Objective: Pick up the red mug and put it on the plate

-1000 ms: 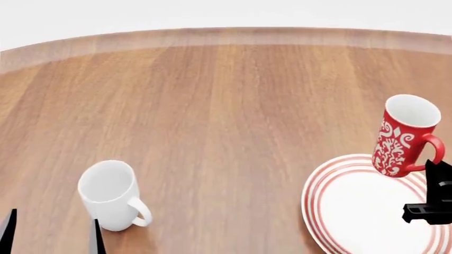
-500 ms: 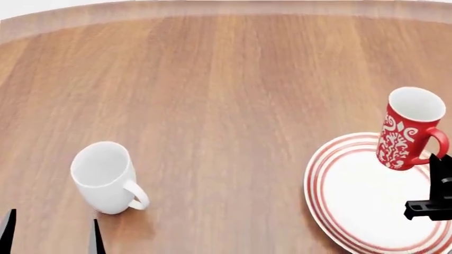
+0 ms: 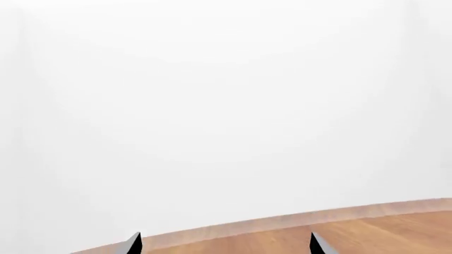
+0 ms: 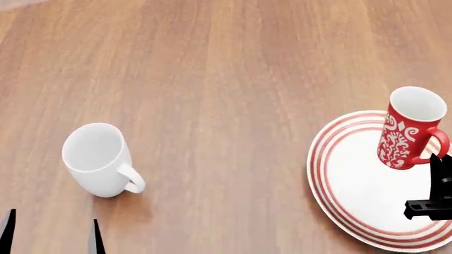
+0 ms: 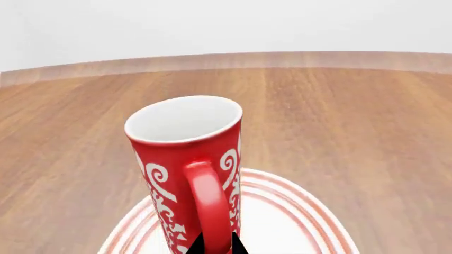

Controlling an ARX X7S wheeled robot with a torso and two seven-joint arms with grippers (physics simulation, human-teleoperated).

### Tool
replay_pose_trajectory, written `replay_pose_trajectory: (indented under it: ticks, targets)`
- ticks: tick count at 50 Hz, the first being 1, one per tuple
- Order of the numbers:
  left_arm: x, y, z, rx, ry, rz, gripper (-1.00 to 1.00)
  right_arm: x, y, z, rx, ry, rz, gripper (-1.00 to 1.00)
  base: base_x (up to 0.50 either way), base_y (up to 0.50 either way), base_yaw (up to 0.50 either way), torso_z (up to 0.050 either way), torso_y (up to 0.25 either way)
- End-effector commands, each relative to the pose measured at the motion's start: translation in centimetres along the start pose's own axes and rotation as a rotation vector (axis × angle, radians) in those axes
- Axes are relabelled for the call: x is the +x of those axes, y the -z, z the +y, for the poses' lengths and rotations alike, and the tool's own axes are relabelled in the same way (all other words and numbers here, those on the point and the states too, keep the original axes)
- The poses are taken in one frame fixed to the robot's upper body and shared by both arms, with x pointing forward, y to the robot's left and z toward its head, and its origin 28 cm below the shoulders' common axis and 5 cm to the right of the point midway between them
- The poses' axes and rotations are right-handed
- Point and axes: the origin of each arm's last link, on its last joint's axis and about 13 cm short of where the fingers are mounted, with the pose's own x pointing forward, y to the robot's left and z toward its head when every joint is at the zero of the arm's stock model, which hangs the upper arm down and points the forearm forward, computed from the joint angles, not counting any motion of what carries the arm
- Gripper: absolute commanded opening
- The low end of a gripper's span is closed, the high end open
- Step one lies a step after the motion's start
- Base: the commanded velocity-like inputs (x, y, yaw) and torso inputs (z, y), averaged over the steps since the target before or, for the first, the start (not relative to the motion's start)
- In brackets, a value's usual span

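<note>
At the near left edge of the head view, the left gripper [image 4: 51, 233] shows only two dark fingertips, spread apart and holding nothing. Just beyond it, a plain white ceramic mug [image 4: 99, 160] with a loop handle stands on the brown wooden table [image 4: 226, 79], well apart from the work. Toward the right lies the round white plate with concentric red rings [image 4: 353, 185]. Over its far side hangs the tall red ceramic mug with white swirls [image 4: 409, 129], tilted and apparently not yet resting on it. The right gripper [image 5: 213, 244] pinches the mug's handle near its lower end (only the fingertips show). Such a low, narrow hold may let the mug swing. Released while tilted, it could tip over or roll off the plate.
</note>
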Motion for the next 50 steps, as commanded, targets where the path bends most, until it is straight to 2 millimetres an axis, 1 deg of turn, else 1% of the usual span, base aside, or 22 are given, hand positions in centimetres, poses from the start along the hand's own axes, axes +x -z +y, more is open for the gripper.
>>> replay_pose_trajectory:
  ticks: [1,16,27,36,43,50]
  targets:
    - [0.00,0.00,0.00,-0.001,0.000,-0.002,1.00,0.14,-0.35,0.00,-0.003,0.003,-0.018,-1.00,0.00,0.00,0.00,0.002,-0.105]
    - [0.01,0.00,0.00,-0.001,0.000,-0.005,1.00,0.30,-0.28,-0.23,-0.014,0.026,-0.023,-1.00,0.00,0.00,0.00,0.001,-0.104]
    - [0.01,0.00,0.00,0.000,-0.003,-0.006,1.00,0.35,-0.47,0.00,-0.016,0.029,-0.037,-1.00,0.00,0.00,0.00,0.001,-0.097]
    - [0.02,0.00,-0.01,-0.007,-0.003,-0.009,1.00,0.36,-0.67,-0.05,-0.012,0.040,-0.062,-1.00,0.00,0.00,0.00,0.001,-0.020]
    - [0.02,0.00,-0.01,-0.007,-0.003,-0.010,1.00,0.75,-0.42,-0.24,-0.011,0.063,-0.066,-1.00,0.00,0.00,0.00,0.000,0.000]
    - [0.02,0.00,-0.01,-0.007,0.001,-0.011,1.00,0.72,0.19,0.03,-0.031,0.051,-0.047,-1.00,0.00,0.00,0.00,0.000,0.000]
